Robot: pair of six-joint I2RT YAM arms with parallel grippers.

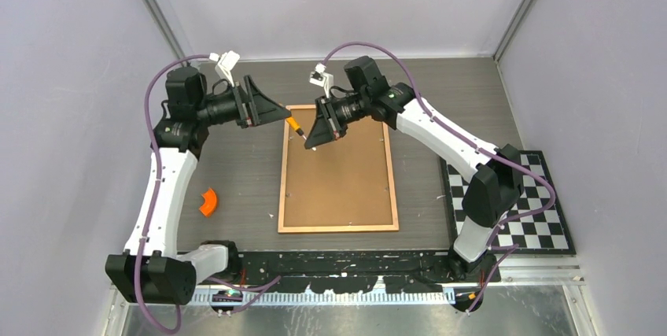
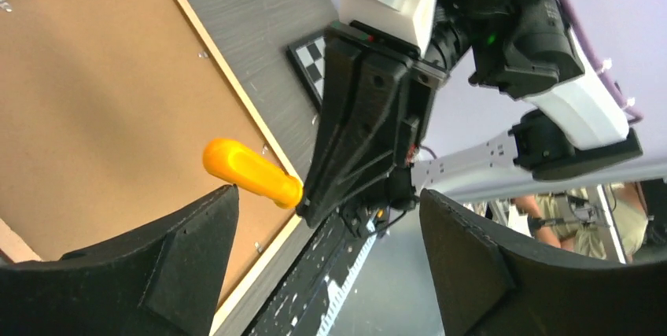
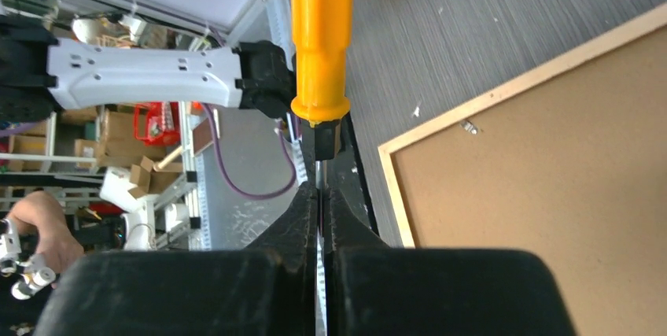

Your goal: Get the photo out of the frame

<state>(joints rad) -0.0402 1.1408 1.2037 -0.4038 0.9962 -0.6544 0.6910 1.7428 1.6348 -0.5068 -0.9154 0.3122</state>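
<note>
**Tool poised over the frame's back**

The left gripper (image 1: pixel 277 110) hovers just beside the far-left corner of the large, thin-bordered orange-brown wooden frame (image 1: pixel 338 228), its fingers apart and holding nothing. The frame lies face down with its plain brown backing board (image 1: pixel 338 179) uppermost. The photo is out of sight, presumably beneath that board.

Over the same corner, the right gripper (image 3: pixel 318 194) is clamped on the thin shaft of an orange-handled tool (image 3: pixel 318 37). The step probably calls for passing the tool to the left gripper, which closes on the orange handle before the right gripper lets go.
</note>
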